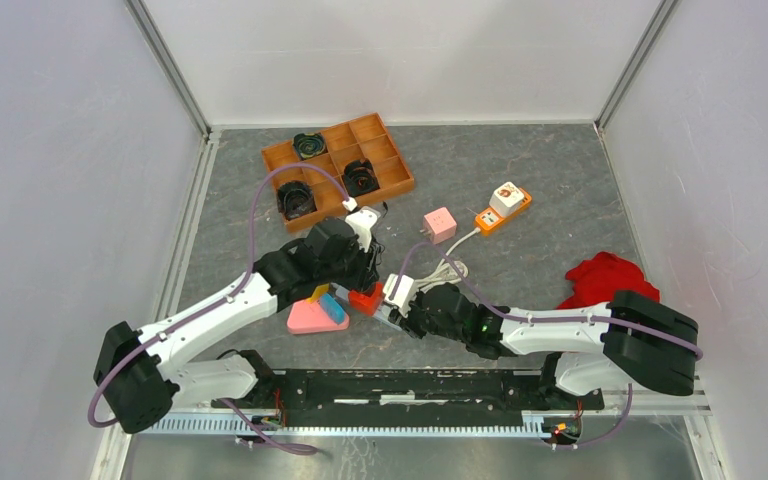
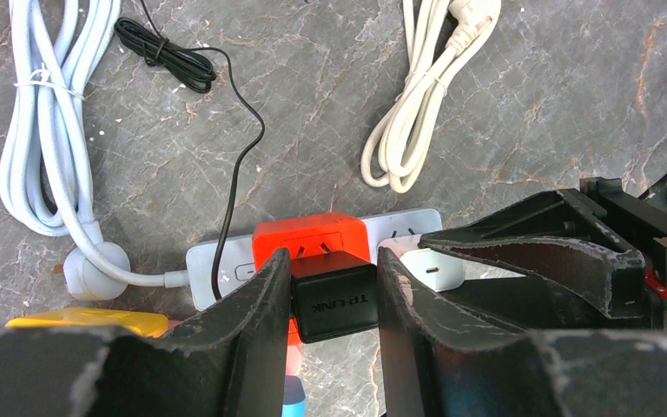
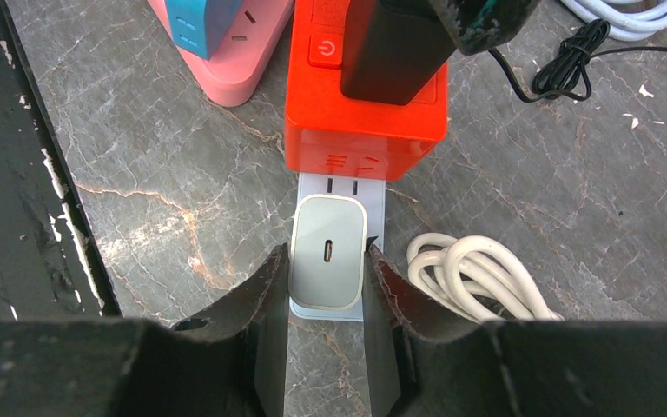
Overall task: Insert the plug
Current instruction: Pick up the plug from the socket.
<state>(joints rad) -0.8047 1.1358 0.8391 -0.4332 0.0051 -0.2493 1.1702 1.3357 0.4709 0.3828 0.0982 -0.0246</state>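
The grey surface point(image 1: 560, 180) is walled on three sides, and bare room is left toward its far right. Three coiled cables point(image 1: 361, 177) are kept in separate compartments of the orange tray point(image 1: 372, 130). A red adapter point(image 2: 308, 234) is set on the white power strip point(image 2: 226, 261). The black plug point(image 2: 339, 304) is clamped against the adapter's top by the left hand point(image 2: 334, 265). The white charger point(image 3: 328, 278) is gripped by the right hand point(image 3: 326, 254).

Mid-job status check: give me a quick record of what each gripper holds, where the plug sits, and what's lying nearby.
left gripper: jaws shut on black TP-LINK adapter
adapter position: at red socket cube, full seating unclear
right gripper: jaws shut on white charger
charger position: on white power strip, next to the red socket cube
nearby: pink socket block, coiled white cable
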